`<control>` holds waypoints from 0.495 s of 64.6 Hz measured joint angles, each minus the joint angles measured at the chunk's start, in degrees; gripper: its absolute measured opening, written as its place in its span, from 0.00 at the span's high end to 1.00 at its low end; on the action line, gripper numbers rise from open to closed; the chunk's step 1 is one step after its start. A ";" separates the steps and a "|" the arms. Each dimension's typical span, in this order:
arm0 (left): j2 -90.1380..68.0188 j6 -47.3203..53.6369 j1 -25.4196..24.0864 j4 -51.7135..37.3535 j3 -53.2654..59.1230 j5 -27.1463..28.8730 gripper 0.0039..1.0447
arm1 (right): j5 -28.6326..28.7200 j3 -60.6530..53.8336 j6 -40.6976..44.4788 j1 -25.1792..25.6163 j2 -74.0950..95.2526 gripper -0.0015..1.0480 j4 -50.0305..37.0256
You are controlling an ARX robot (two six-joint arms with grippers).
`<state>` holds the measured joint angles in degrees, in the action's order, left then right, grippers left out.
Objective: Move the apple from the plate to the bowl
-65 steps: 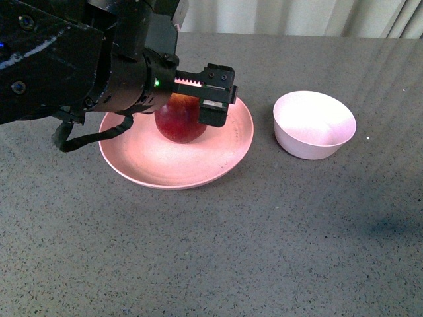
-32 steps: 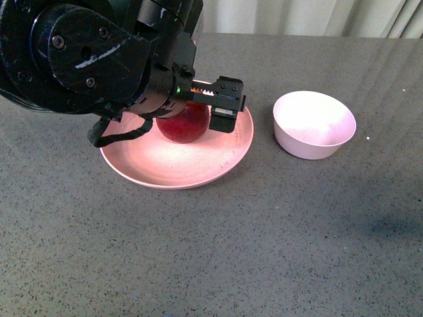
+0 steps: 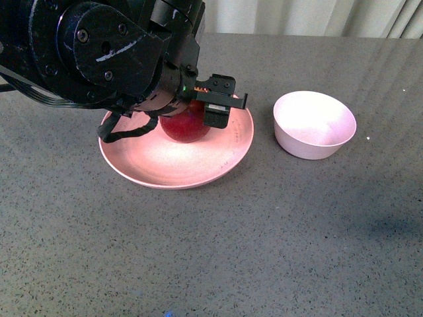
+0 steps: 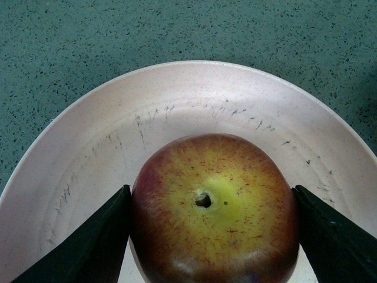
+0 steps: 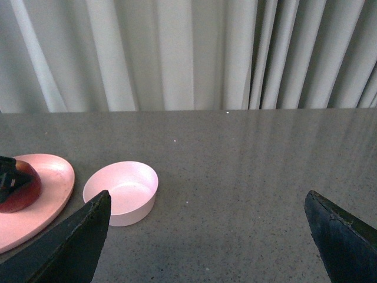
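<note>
In your front view the left gripper (image 3: 210,109) sits over the apple (image 3: 185,125) on the plate (image 3: 165,168), with the bowl (image 3: 314,125) apart to the right; left wrist view, both fingers (image 4: 100,236) pinch the apple's sides; right wrist view, your right gripper (image 5: 206,236) hangs spread wide, empty.

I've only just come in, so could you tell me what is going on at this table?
The left gripper has its fingers against both sides of the apple, which rests on the plate and is not yet lifted. The bowl stands empty beside the plate, on the robot's right. The right gripper is open and away from both dishes, holding nothing.
</note>
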<state>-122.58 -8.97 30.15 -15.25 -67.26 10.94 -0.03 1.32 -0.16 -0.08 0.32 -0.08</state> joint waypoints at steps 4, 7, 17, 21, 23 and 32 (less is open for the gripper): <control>0.00 -0.11 0.02 -0.07 0.00 -0.02 0.32 | 0.00 0.00 0.00 0.00 0.00 0.09 0.00; 0.07 -0.09 0.02 -0.15 0.00 -0.11 0.32 | 0.00 0.00 0.00 0.00 0.00 0.09 0.00; 1.55 0.24 0.63 -0.17 -0.07 -2.16 0.32 | 0.02 0.00 0.00 0.00 0.00 0.09 0.00; 3.02 1.18 1.95 -0.17 -0.79 -4.22 0.32 | 0.00 0.00 0.00 0.00 0.00 0.09 0.00; 3.54 1.40 2.64 -0.17 -1.36 -5.14 0.32 | 0.02 0.00 0.00 0.00 0.00 0.09 0.00; 4.33 2.01 5.81 0.13 -5.33 -8.04 0.32 | 0.00 0.00 0.00 0.00 0.00 0.09 0.00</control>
<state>-118.26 -6.96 35.97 -15.11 -72.60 2.90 -0.03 1.32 -0.16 -0.08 0.32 -0.08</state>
